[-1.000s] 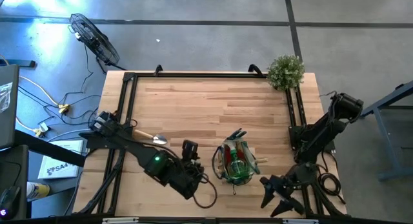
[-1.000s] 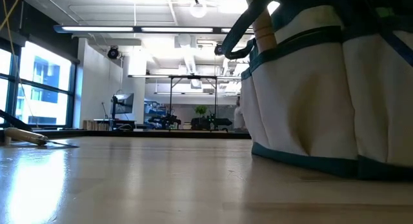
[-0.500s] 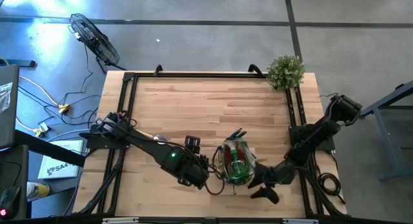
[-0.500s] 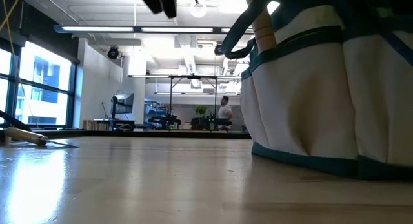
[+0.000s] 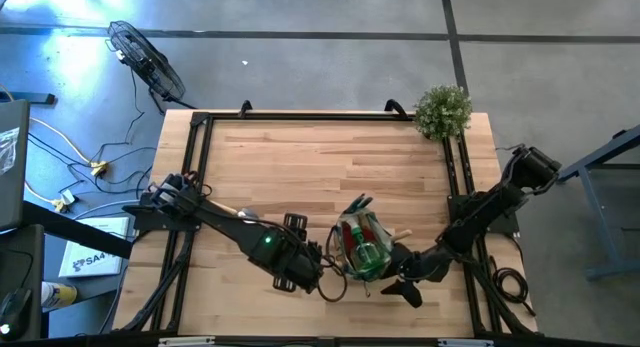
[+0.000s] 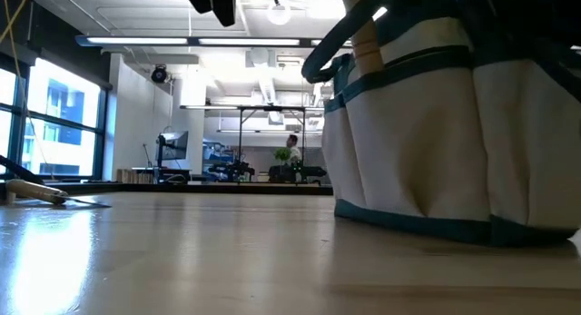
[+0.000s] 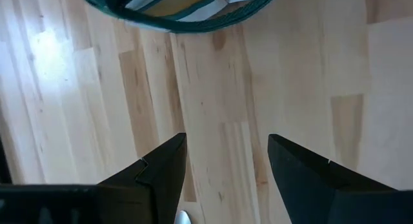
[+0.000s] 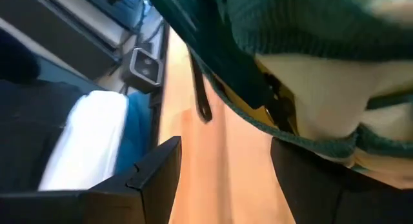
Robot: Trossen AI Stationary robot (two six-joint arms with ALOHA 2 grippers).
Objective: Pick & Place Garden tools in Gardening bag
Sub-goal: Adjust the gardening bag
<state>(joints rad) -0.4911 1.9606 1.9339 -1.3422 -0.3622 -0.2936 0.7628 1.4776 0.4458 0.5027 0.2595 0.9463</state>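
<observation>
1. Nearly packed: most garden tools already standing in the gardening bag [image 5: 362,249] near the front edge of the table [image 5: 320,157], right of centre; one trowel [image 5: 238,214] lying loose on the wood to the left, wooden handle pointing left, metal blade pointing right
2. Left gripper [image 5: 318,270] well above the table, left of the bag, jaws spread and empty, bare wood between the two fingers [image 7: 155,172] in the left wrist view, bag hem just ahead
3. Right gripper [image 5: 407,274] close against the bag's right side, jaws parted, nothing visibly clamped; beige fabric and green trim filling the right wrist view
4. Step in hand, as a guess: steadying or shifting the bag from the right side, not a pick
5. Next move likely calling for the left arm to swing back left to the stray trowel, close on the handle, lift and drop it blade-down into the bag
6. Bag: soft beige-olive cloth, dark green trim and loop handles, outer pockets, upright; inside, a green bottle [image 5: 367,257], red piece [image 5: 352,234], green-handled shears [image 5: 358,204] poking out on the far side
7. Bushy plant [image 5: 442,110] at the far right corner, well apart
</observation>
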